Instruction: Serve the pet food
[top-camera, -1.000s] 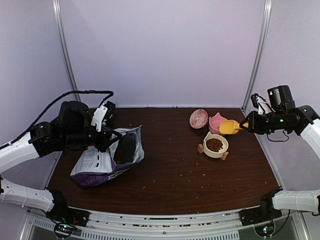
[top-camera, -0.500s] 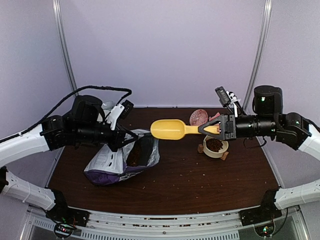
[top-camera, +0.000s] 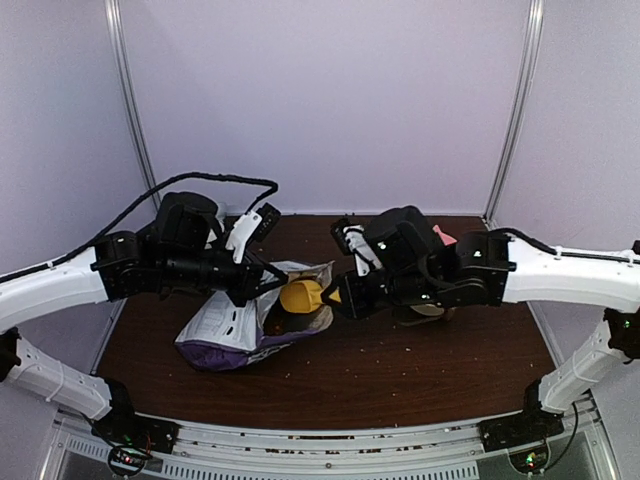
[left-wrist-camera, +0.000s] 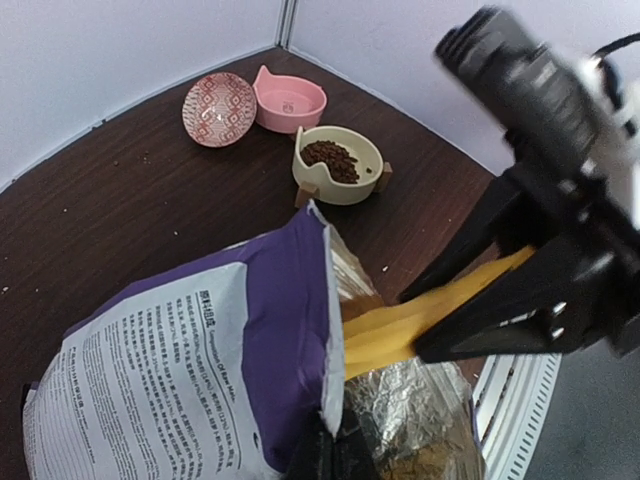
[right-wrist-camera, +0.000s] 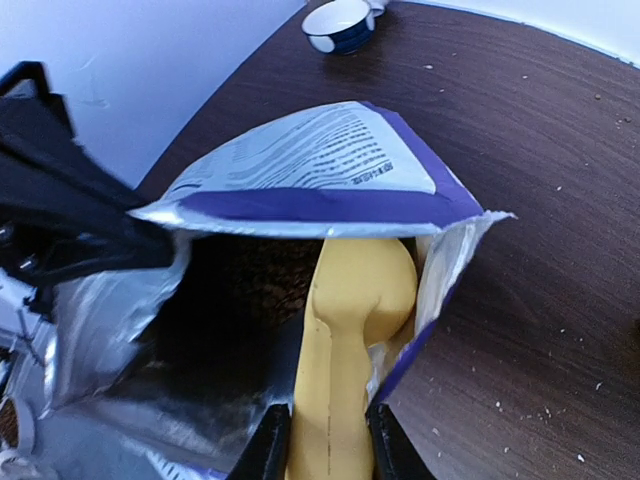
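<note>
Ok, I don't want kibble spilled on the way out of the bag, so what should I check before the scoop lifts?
1. Mouth of the bag held open by the left gripper: ok.
2. Jaws of the right gripper shut on the handle of the scoop: ok.
3. Head of the scoop inside the bag mouth: ok.
4. Bag has kibble beside the scoop: ok.
5. Scoop loaded: cannot tell, its hollow does not show.
6. The pink bowl empty for a serving: ok; the cream bowl already holds kibble.
</note>
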